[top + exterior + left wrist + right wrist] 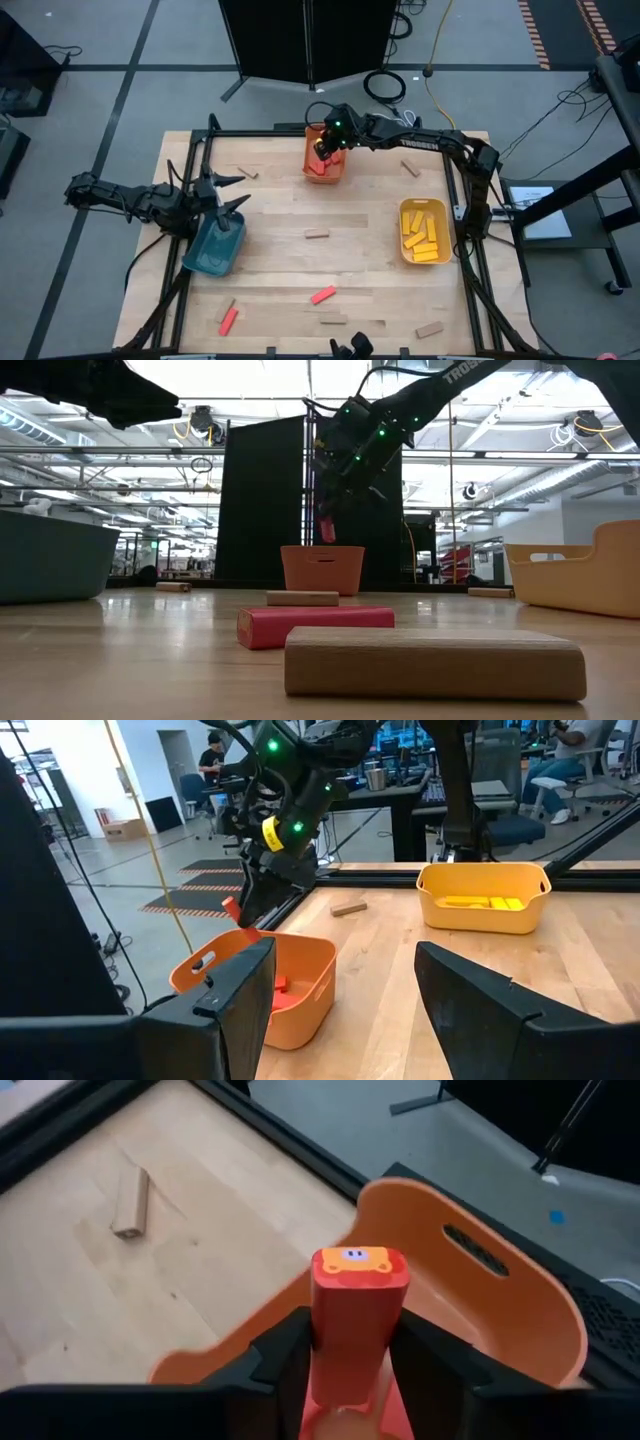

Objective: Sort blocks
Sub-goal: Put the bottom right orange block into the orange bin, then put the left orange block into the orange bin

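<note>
My right gripper point(324, 150) hovers over the orange bin point(312, 172) at the table's far middle, shut on a red block point(358, 1315). In the low view the block point(326, 530) hangs above the bin point(322, 568). More red blocks lie inside the bin point(282, 985). My left gripper point(345, 1010) is open and holds nothing; it stands over the far end of the teal bin point(215, 248) at the left. Loose red blocks point(323, 295) point(228, 321) and tan blocks point(317, 236) point(430, 328) lie flat on the table. Yellow blocks point(425, 235) lie in the yellow bin point(404, 250). My right gripper pinches the red block between its two fingers point(285, 1355), one on each long side. The fingers slant down from above and lie across the block. Its free end point(360, 1268), which carries an orange face sticker, sticks out above the fingers. The block hangs clear above the orange bin.
More tan blocks lie near the far edge point(248, 173) point(409, 169) and near the near edge point(333, 321). A black frame rail point(200, 180) runs round the table. In the low view a tan block point(435, 660) and a red one point(315, 625) lie close to the camera.
</note>
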Controlling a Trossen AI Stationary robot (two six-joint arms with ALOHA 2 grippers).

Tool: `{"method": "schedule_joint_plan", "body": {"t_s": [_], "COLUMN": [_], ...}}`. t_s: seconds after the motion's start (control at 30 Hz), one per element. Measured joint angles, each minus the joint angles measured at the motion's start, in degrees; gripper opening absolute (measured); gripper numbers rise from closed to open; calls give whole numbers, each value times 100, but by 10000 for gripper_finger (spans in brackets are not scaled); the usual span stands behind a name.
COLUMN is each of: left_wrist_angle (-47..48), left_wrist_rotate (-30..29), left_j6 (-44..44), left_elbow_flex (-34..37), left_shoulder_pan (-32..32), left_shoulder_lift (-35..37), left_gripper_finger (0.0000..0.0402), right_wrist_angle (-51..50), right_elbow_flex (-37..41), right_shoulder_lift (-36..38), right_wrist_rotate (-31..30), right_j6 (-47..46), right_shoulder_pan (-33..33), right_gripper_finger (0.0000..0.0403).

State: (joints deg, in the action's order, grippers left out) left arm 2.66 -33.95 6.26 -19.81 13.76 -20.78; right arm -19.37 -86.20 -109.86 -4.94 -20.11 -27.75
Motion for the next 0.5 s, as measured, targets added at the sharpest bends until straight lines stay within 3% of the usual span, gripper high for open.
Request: {"method": "schedule_joint_plan", "body": {"t_s": [0.37,0.5], "left_wrist_angle": [0,59], "left_wrist_rotate": [0,0], "left_j6": [0,3], "left_elbow_flex": [0,0], "left_shoulder_pan": [0,0], "left_shoulder_lift": [0,0], "left_gripper_finger": [238,238], "right_wrist_angle": [-83,-225], "right_elbow_flex": [1,-81], "right_shoulder_lift": [0,37], "right_wrist_rotate": [53,454], "right_j6": [4,160], "right_shoulder_pan": [2,1], "right_gripper_finger": [198,205]}}
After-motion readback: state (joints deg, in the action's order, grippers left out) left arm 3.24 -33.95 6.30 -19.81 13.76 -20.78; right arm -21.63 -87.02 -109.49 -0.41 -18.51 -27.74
